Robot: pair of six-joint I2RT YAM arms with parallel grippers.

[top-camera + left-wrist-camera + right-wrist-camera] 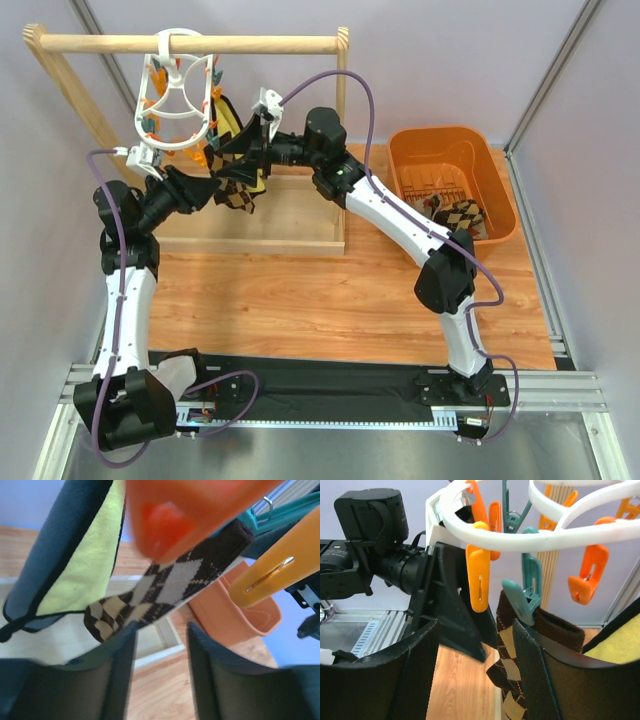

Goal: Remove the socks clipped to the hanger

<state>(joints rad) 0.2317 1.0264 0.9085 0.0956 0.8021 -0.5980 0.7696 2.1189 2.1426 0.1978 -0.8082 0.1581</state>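
A limp argyle sock (170,582), knitted in brown, tan and black diamonds with a dark ribbed cuff, hangs by that cuff from a teal clip (520,597) on the white plastic hanger (560,537), an openwork ring hooked over a round wooden rail (190,43). Smooth orange clips (479,580) dangle empty from the same ring, and a yellow-and-grey fabric piece (75,555) edged in black droops just beside the sock. The right end effector (475,625) is released, its two flat, mesh-textured black fingers standing apart with the sock's patterned length hanging against the inner face of one of them. The left end effector (162,630) is likewise released, its dark fingers parted at the sock's patterned length. The two close in on the sock from opposite sides, under the ring. The rail's frame rises from a shallow pale-wood tray (290,215). Well apart to the right, a second argyle sock (464,213) lies crumpled in a slotted orange plastic basket (430,150) on the wood-grain surface (300,300)
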